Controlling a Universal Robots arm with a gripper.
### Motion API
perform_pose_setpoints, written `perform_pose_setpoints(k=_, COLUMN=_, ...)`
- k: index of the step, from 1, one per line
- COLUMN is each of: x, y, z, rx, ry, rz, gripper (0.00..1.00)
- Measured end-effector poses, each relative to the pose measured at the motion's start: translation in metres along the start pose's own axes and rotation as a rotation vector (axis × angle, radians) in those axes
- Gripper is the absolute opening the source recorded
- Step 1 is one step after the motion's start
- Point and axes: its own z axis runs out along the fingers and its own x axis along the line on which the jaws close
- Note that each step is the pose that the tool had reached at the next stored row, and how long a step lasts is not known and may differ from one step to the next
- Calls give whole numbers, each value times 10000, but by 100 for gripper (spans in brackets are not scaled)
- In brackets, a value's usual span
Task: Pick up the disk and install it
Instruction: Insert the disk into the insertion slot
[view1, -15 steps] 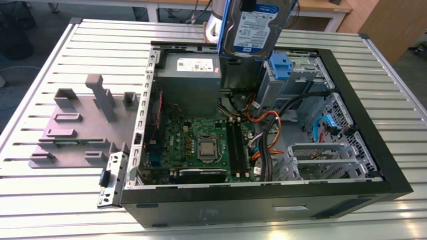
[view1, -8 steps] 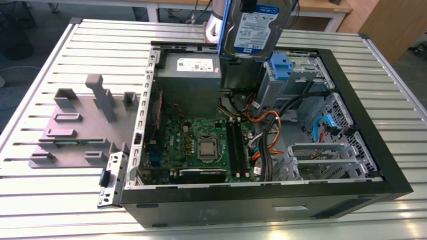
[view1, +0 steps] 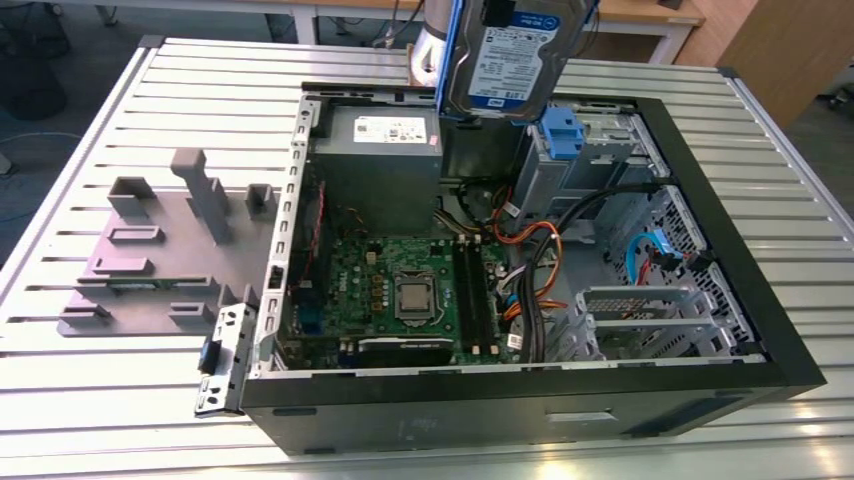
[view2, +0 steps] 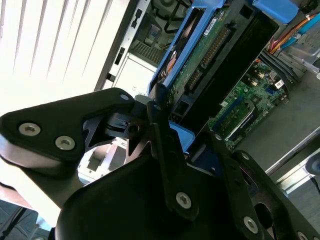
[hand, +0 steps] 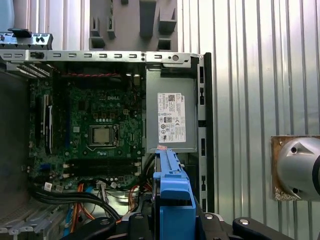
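The disk (view1: 505, 60), silver-grey with a white-and-blue label and blue rails, hangs upright in the air over the far side of the open computer case (view1: 781, 330). It is above the power-supply box (view1: 380, 150) and the drive bay (view1: 587, 150). In the second wrist view my gripper (view2: 182, 120) is shut on the disk (view2: 210, 55), its black fingers (view2: 167, 145) clamped on the blue carrier, with the green circuit-board side showing. In the first wrist view the disk (hand: 172, 192) is seen edge-on between the fingers.
Inside the case lie the motherboard (view1: 414, 280), bundled cables (view1: 534, 250) and another blue carrier (view1: 566, 130) in the bay. A grey plastic stand (view1: 147, 250) with upright posts sits on the slatted metal table (view1: 80, 400) at the exterior view's left.
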Motion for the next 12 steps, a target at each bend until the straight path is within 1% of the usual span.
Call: perform_pose_setpoints(k=12, x=27, y=-10, z=-3, rx=0, ry=1, rz=0, gripper=37)
